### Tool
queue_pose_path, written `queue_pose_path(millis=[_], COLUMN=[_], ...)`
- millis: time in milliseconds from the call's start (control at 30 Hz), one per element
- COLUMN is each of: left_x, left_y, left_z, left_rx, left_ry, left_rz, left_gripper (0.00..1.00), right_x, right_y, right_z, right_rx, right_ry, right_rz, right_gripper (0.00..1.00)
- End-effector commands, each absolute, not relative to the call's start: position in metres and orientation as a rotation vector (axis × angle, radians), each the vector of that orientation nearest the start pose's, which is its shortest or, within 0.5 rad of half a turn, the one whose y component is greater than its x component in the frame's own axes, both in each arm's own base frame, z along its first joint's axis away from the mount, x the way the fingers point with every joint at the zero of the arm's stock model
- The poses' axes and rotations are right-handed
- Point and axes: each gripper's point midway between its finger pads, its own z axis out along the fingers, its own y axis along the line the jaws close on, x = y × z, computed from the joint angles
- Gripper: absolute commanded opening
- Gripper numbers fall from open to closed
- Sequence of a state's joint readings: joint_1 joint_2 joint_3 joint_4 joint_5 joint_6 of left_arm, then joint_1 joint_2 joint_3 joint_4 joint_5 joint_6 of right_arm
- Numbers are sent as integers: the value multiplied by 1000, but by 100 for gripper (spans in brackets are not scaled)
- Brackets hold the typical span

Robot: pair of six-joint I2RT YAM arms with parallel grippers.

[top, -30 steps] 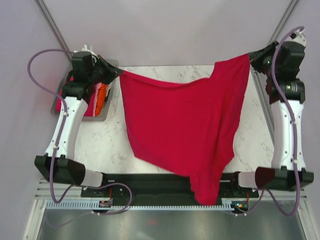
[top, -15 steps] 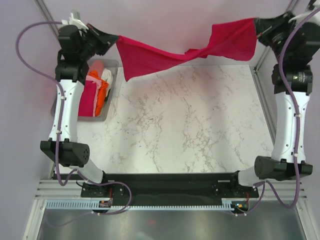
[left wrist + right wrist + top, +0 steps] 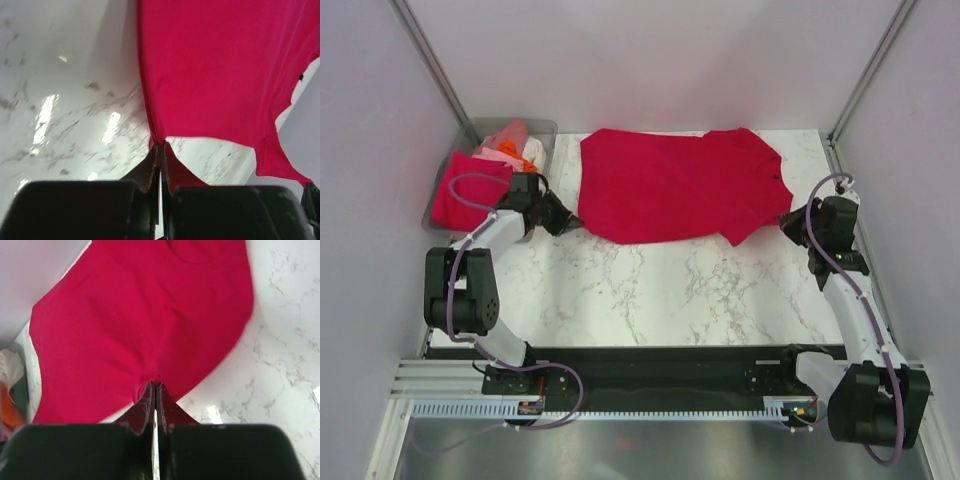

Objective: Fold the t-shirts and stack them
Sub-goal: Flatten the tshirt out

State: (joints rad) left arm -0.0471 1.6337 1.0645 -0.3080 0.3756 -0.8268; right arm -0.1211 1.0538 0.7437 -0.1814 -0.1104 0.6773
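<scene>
A crimson red t-shirt (image 3: 670,185) is being laid across the far half of the marble table, neck opening toward the right. My left gripper (image 3: 570,224) is low at the shirt's near left corner and shut on that corner (image 3: 161,144). My right gripper (image 3: 785,221) is low at the shirt's right end, shut on a pinch of its near edge (image 3: 154,384). In the left wrist view the red cloth (image 3: 215,65) fans out from the pinch, as it does in the right wrist view (image 3: 140,315). More t-shirts sit at far left: magenta-pink (image 3: 465,190), orange (image 3: 515,158), pale pink (image 3: 510,133).
A clear grey plastic bin (image 3: 546,127) at the far left holds the other shirts, just behind my left arm. Metal frame posts (image 3: 435,65) rise at both back corners. Bare marble tabletop (image 3: 680,290) stretches from the shirt to the arm bases.
Both grippers, still gripping the red shirt, swung it up and toward the back, then came down low. The shirt went from hanging over the near edge to being laid down, its near edge still held up.
</scene>
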Motion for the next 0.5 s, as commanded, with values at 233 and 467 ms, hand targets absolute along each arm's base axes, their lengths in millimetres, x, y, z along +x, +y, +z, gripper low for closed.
queue_pose_path(millis=[233, 467], left_x=[324, 284], left_y=[-104, -101], left_z=[77, 72], left_rx=[-642, -691], left_ry=[2386, 2360], left_rz=[-783, -790], left_gripper=[2, 2], right_x=[287, 243], right_y=[-15, -18], right_z=[165, 168], right_rx=[733, 763], right_ry=[1906, 1899], right_rz=[284, 230], right_gripper=[0, 0])
